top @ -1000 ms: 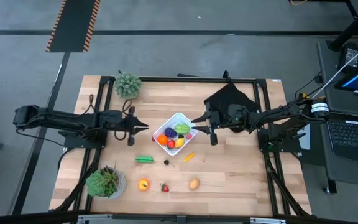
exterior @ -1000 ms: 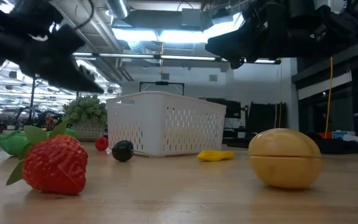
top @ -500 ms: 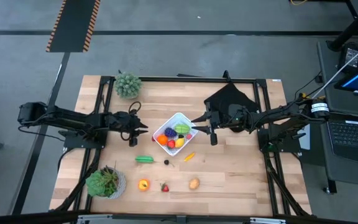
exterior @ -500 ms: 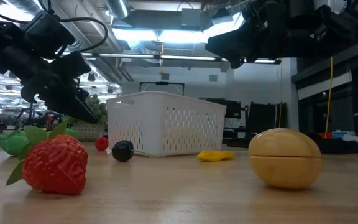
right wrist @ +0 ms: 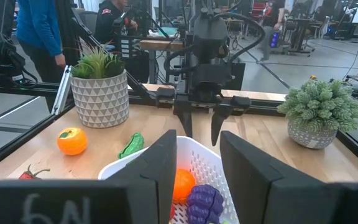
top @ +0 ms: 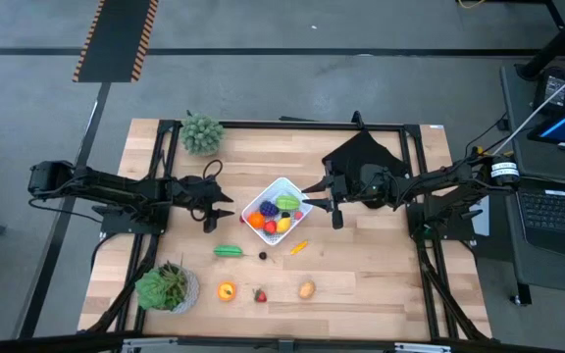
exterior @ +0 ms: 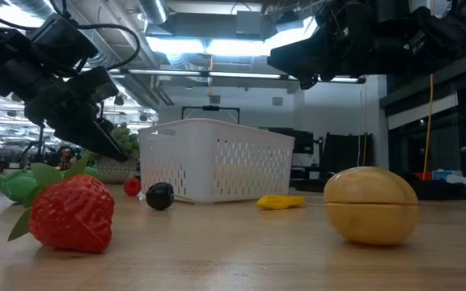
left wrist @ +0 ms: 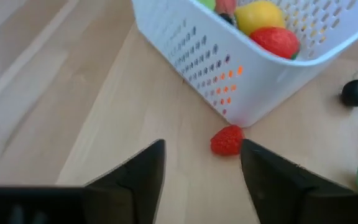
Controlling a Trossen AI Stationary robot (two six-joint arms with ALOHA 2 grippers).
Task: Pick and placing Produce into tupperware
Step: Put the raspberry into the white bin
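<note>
The white tupperware (top: 262,194) stands mid-table and holds orange, purple, green, yellow and red produce. My left gripper (top: 222,207) is open, low by the container's left corner; in the left wrist view a small red fruit (left wrist: 227,140) lies on the wood just beyond its tips (left wrist: 201,163), against the container wall (left wrist: 216,68). My right gripper (top: 318,202) is open and hovers over the container's right edge (right wrist: 199,163). On the table lie a green vegetable (top: 229,251), a dark berry (top: 262,256), a yellow piece (top: 298,247), an orange (top: 227,290), a strawberry (top: 260,295) and a tan fruit (top: 306,289).
Two potted plants stand at the table's far left (top: 202,132) and near left (top: 168,286). A black cloth (top: 363,153) lies under the right arm. People show in the room beyond the table in the right wrist view (right wrist: 39,31). Bare wood lies right of the tan fruit.
My left gripper has dropped toward the table and tipped its fingers down, beside the container's left corner, then held still. The right gripper and the produce have stayed put.
</note>
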